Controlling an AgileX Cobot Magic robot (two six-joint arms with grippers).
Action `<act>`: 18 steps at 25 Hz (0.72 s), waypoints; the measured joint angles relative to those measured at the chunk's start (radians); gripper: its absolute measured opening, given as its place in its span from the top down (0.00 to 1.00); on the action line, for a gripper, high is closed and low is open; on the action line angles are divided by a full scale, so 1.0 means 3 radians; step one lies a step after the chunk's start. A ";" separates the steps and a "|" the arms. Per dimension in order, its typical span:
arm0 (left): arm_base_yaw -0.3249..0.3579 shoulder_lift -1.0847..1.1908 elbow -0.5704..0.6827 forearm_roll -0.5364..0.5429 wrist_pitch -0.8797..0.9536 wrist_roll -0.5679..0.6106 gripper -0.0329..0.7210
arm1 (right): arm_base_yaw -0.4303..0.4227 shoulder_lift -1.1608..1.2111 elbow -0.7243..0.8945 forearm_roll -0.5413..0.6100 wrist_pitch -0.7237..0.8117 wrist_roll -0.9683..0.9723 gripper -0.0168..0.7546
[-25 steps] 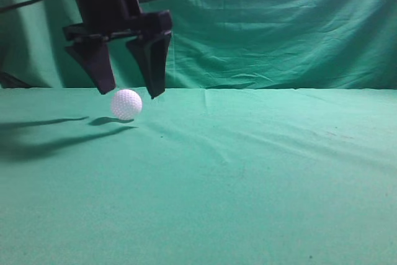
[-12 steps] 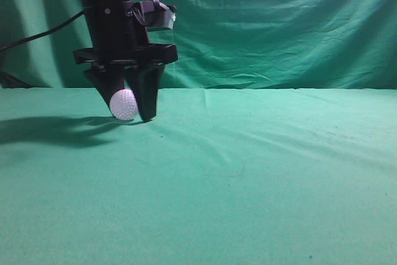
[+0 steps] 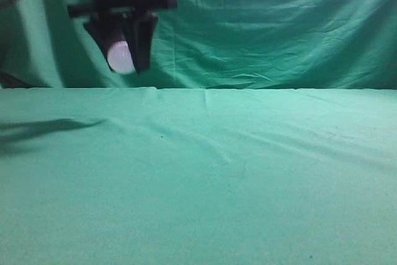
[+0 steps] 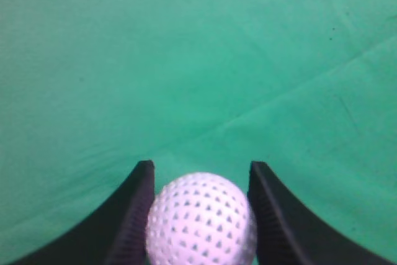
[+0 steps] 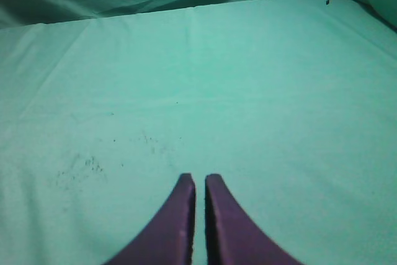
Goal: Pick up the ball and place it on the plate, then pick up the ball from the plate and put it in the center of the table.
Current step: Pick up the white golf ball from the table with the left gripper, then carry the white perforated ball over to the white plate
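Left tool [image 3: 127,60] is clamped on the golf ball [image 4: 201,220], held high above the bench [image 3: 248,172]. No plate is seen; bench centre lies to its right. Right tool [image 5: 198,200] is nearly closed, empty.

Whole backdrop [image 3: 279,23] is just dark green cloth hung behind the scene, full of folds and creases, running wall to wall across the far side. It looks a shade darker and more bluish than the lighter cloth surface below it, and the two meet in a straight horizontal line. Light comes from above and a bit to the right, since a long soft shadow [image 3: 43,130] stretches off toward the left edge. The far left corner of the drape sits in deeper shade.
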 joint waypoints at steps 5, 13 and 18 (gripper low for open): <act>0.0100 -0.0486 0.0073 0.0257 0.0241 -0.0169 0.55 | 0.0000 0.0000 0.0000 0.0000 0.0000 0.0000 0.91; 0.0717 -0.1117 0.0881 0.0328 0.0270 -0.0290 0.55 | 0.0000 0.0000 0.0000 0.0000 0.0000 0.0000 0.91; 0.1278 -0.1212 0.1380 0.0379 0.0088 -0.0418 0.55 | 0.0000 0.0000 0.0000 0.0000 0.0000 0.0000 0.91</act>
